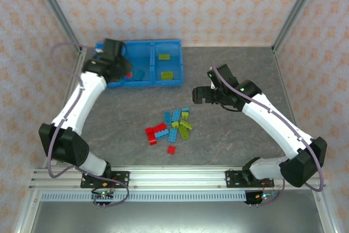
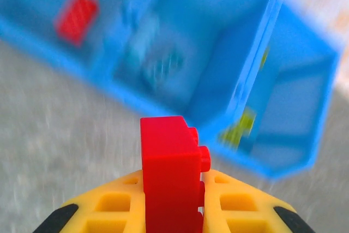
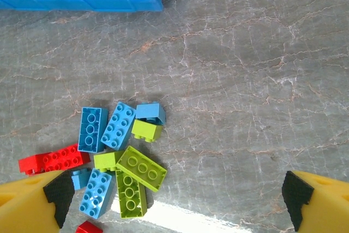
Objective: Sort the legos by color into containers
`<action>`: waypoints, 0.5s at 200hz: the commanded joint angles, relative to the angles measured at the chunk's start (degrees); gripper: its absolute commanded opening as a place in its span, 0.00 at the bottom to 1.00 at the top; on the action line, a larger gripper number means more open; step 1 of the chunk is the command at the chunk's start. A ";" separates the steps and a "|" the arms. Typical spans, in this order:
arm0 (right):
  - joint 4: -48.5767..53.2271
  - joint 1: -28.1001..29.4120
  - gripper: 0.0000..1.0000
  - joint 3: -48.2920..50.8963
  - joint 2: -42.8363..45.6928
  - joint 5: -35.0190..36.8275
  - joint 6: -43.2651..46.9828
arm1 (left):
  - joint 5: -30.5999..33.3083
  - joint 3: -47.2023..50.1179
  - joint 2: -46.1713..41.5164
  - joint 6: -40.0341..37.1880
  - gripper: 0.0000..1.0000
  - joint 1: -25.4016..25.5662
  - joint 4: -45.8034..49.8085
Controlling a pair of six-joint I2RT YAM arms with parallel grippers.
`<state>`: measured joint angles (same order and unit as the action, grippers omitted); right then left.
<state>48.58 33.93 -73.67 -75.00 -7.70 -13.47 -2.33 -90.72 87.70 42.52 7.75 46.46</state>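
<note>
Left gripper [image 2: 173,203]: I find its yellow fingers [image 2: 120,205] clenched on a red brick [image 2: 170,156]. The brick stands upright between them, with its studs facing right in the wrist view. Seen from above, this gripper hangs at the near-left part of the blue tray [image 1: 152,42]. I cannot tell which compartment lies under the brick, and the wrist view is blurred. In that view the left compartment holds another red piece [image 2: 76,15], the middle one a pale blue piece [image 2: 158,64] and the right one a green piece [image 2: 240,129].

Right gripper [image 3: 177,197]: its fingers are released and spread wide, with nothing between them. It hovers above the grey table [image 1: 234,135], to the right of the tray and apart from it.

The remaining bricks lie in a loose pile [image 1: 172,126] on the table between the two arms, with red, light blue and lime green mixed and several touching. One small red brick [image 1: 171,149] lies just outside the pile on its near side.
</note>
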 commanded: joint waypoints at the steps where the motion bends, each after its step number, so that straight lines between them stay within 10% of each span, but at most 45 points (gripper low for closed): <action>1: -0.82 -0.13 1.00 -2.67 -1.30 -0.22 -1.43 | 2.29 -8.23 6.82 -8.96 0.10 -5.14 7.63; 53: 1.57 -0.17 1.00 -5.85 -1.52 1.18 -1.89 | -0.64 -24.55 25.88 -10.96 0.11 -12.14 8.53; 100: 5.21 -0.20 1.00 -6.43 0.80 4.05 -4.69 | -2.22 -34.19 34.48 -11.19 0.35 -14.83 10.41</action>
<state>50.06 33.93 -78.98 -76.55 -6.90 -15.46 -4.03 -119.13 123.04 32.77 -5.89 53.41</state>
